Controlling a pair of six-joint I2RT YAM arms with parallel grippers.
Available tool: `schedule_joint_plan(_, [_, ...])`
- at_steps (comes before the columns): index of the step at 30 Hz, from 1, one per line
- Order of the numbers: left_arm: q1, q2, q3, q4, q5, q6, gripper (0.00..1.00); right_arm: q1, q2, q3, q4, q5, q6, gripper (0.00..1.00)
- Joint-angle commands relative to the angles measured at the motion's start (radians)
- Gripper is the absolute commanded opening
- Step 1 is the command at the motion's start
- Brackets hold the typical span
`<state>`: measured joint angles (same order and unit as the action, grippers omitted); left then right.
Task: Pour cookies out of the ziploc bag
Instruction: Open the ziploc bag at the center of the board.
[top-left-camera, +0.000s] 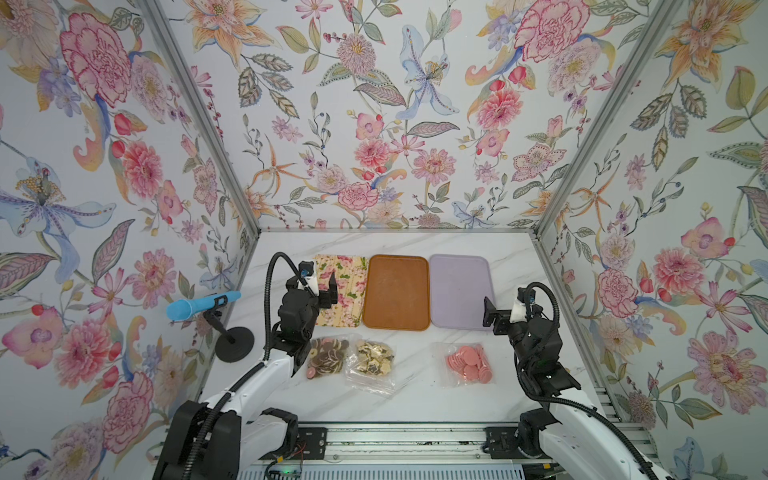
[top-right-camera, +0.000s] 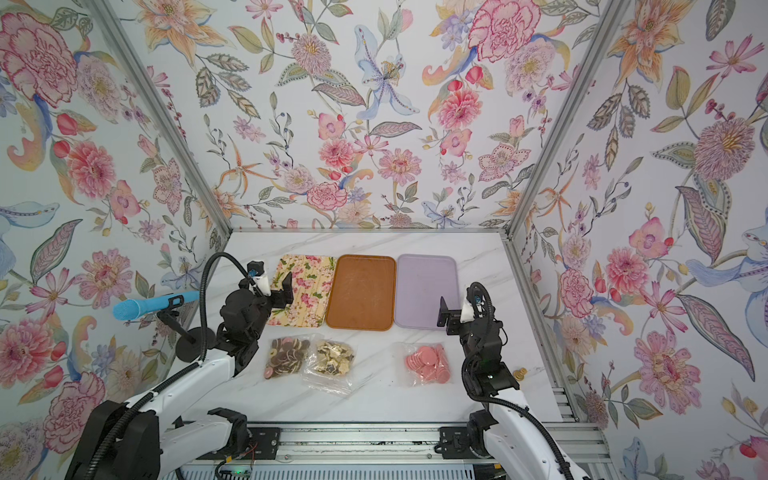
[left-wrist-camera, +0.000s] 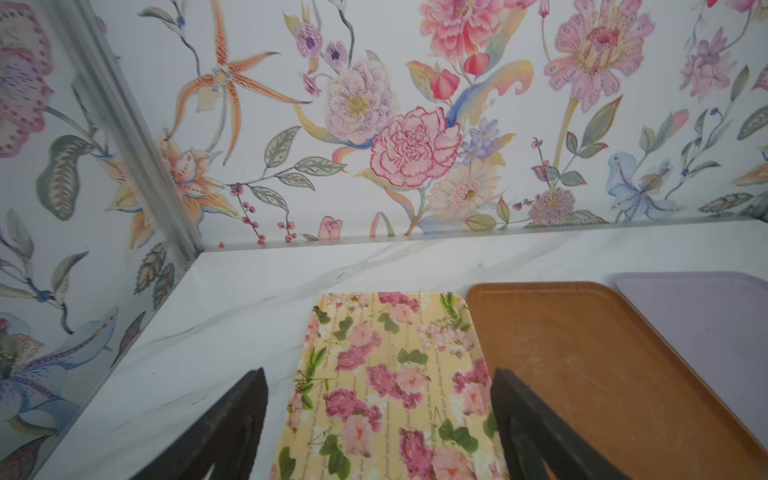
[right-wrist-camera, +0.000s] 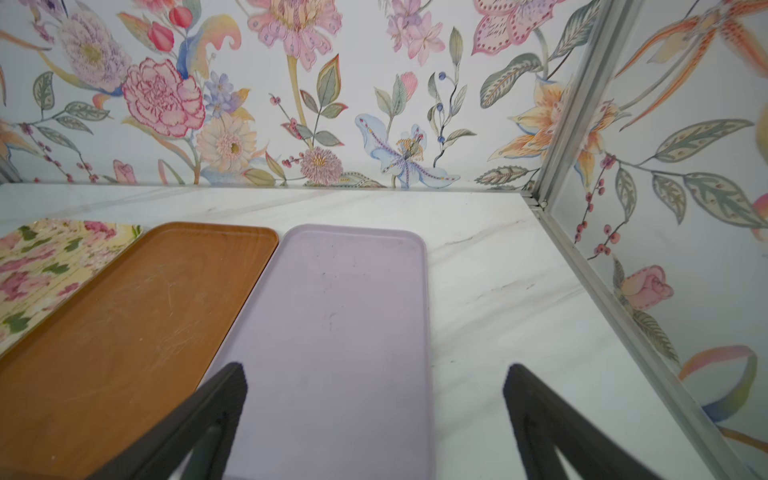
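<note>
Floral wallpaper (top-left-camera: 374, 124) covers the three walls around a white marble counter (top-left-camera: 415, 399). Toward the counter's far edge three flat trays lie side by side in a row: a floral tray (top-left-camera: 353, 307) nearest the left edge, a brown tray (top-left-camera: 397, 291) in the middle with a scratched floor, and a lilac tray (top-left-camera: 461, 291) on the right, each close against its neighbour.

Nearer the front edge lie three clear ziploc bags (top-left-camera: 376, 384), flat on the marble, and every one of the cookies (top-left-camera: 328, 353) in view sits inside a bag. The left bag (top-left-camera: 345, 337), just in front of the floral tray, holds brown, olive and pink patterned rounds (top-left-camera: 332, 361) heaped together. The middle bag (top-left-camera: 370, 380) lies right against it, in front of the brown tray's near left corner, and holds cream and dark-brown flower shapes (top-left-camera: 372, 355). The right bag (top-left-camera: 440, 353), well apart from those two and in front of the lilac tray, holds plain pink rounds (top-left-camera: 467, 359) in an overlapping pile. Whether any bag's seal is open cannot be told from these views.

The left fingers (left-wrist-camera: 241, 407) stand wide apart, gripping nothing, raised above the near left part of the floral tray. The right fingers (right-wrist-camera: 528, 399) are spread wide too, also holding nothing, above the lilac tray's near right corner. A blue microphone (top-left-camera: 195, 306) on a black stand (top-left-camera: 235, 345) sits at the counter's left edge.
</note>
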<state>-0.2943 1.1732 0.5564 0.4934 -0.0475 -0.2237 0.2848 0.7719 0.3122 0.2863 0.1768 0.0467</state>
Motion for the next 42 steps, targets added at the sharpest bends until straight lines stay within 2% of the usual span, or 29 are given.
schedule_joint_plan(1, [-0.029,0.065,0.128,-0.287,0.196,-0.062,0.8,0.045,0.075,0.119,-0.215,0.024,0.022,1.0])
schedule_joint_plan(3, [-0.093,0.103,0.179,-0.354,0.223,-0.074,0.76,0.09,0.128,0.186,-0.317,0.029,0.056,1.0])
schedule_joint_plan(5, [-0.188,0.12,0.189,-0.379,0.194,-0.08,0.75,0.154,0.16,0.209,-0.375,0.033,0.095,1.0])
schedule_joint_plan(8, [-0.326,0.155,0.173,-0.374,0.152,-0.143,0.73,0.283,0.187,0.221,-0.433,0.128,0.153,0.97])
schedule_joint_plan(12, [-0.443,0.209,0.103,-0.209,0.269,-0.34,0.62,0.41,0.212,0.287,-0.516,0.153,0.208,0.9])
schedule_joint_plan(16, [-0.53,0.276,0.067,-0.072,0.325,-0.515,0.58,0.464,0.289,0.357,-0.652,0.144,0.315,0.85])
schedule_joint_plan(19, [-0.588,0.364,0.052,0.068,0.407,-0.64,0.55,0.536,0.298,0.354,-0.698,0.22,0.387,0.85])
schedule_joint_plan(24, [-0.663,0.564,0.085,0.226,0.474,-0.794,0.43,0.504,0.212,0.31,-0.702,0.19,0.459,0.85])
schedule_joint_plan(27, [-0.698,0.614,0.126,0.191,0.453,-0.8,0.4,0.478,0.162,0.303,-0.734,0.146,0.461,0.85])
schedule_joint_plan(34, [-0.739,0.648,0.132,0.238,0.454,-0.856,0.4,0.455,0.11,0.25,-0.745,0.066,0.473,0.87])
schedule_joint_plan(42, [-0.776,0.58,0.062,0.303,0.429,-0.935,0.41,0.453,0.045,0.21,-0.74,0.062,0.475,0.89])
